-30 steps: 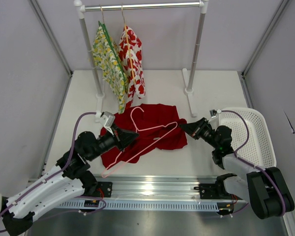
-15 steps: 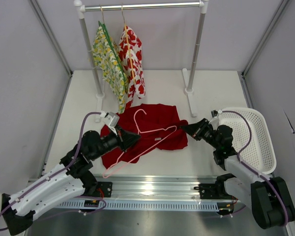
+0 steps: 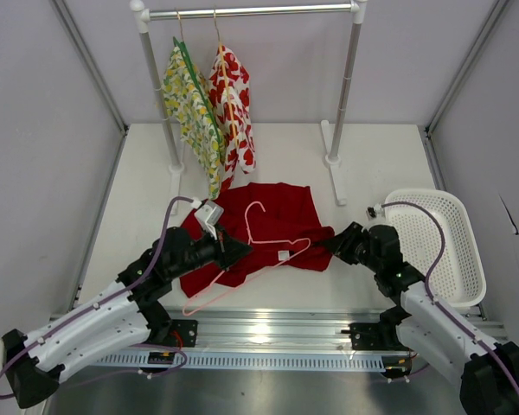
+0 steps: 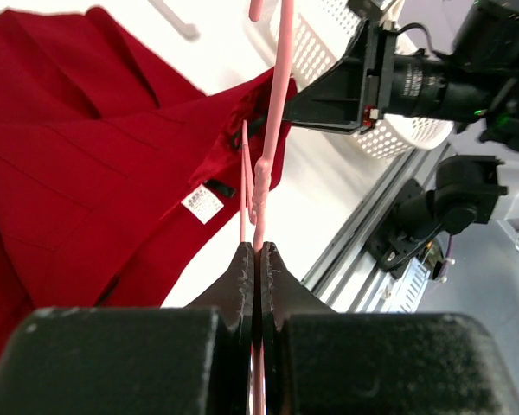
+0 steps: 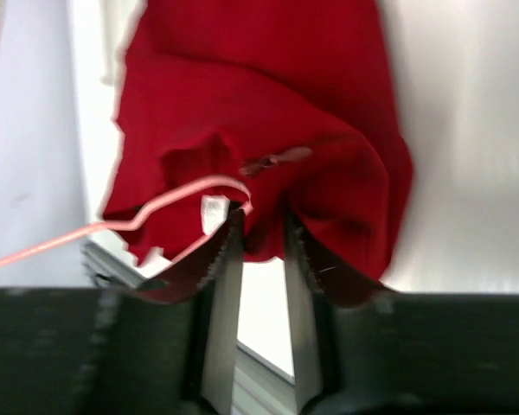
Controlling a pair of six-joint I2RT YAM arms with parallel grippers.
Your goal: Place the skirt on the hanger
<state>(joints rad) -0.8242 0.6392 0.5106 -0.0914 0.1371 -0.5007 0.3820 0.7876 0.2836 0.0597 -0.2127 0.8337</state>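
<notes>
Presently, the left gripper (image 4: pixel 255 251) is clamped on the wire of the pale pink hanger (image 4: pixel 274 95), which lies across the plain deep-red skirt (image 3: pixel 277 212), crumpled mid-table. The right gripper (image 5: pixel 259 216), fingers narrowly parted, sits at the skirt's right hem. A white basket (image 3: pixel 476 259) stands to the right. Beyond, two floral garments (image 3: pixel 190 104) hang on the rack (image 3: pixel 251 12).

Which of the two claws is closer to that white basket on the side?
The right gripper. It sits just left of the white basket, at the edge of the skirt. The left gripper is farther off, across the skirt, clamped on the pink hanger.
</notes>
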